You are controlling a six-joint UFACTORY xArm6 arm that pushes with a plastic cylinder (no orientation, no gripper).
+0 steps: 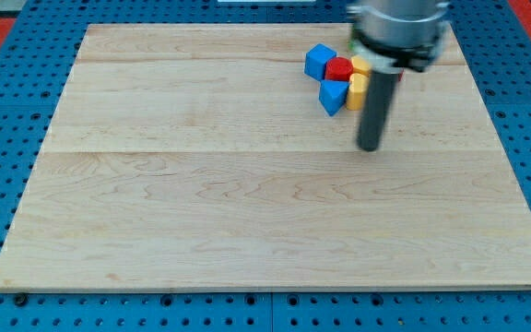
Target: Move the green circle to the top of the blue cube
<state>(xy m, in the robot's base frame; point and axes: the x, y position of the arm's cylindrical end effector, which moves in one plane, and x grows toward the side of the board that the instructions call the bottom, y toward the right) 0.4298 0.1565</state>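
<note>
Moving bare, gripping nothing, tip [369, 147] just below the cluster holding the blue cube [319, 61], green circle mostly hidden, direction from tip toward the view's top.

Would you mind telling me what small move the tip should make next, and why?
Probably back toward the view's top right. Only a sliver of the green circle shows; the rest may sit hidden behind the arm. My tip is below the cluster of blue cube, red block, blue block and yellow blocks.
</note>
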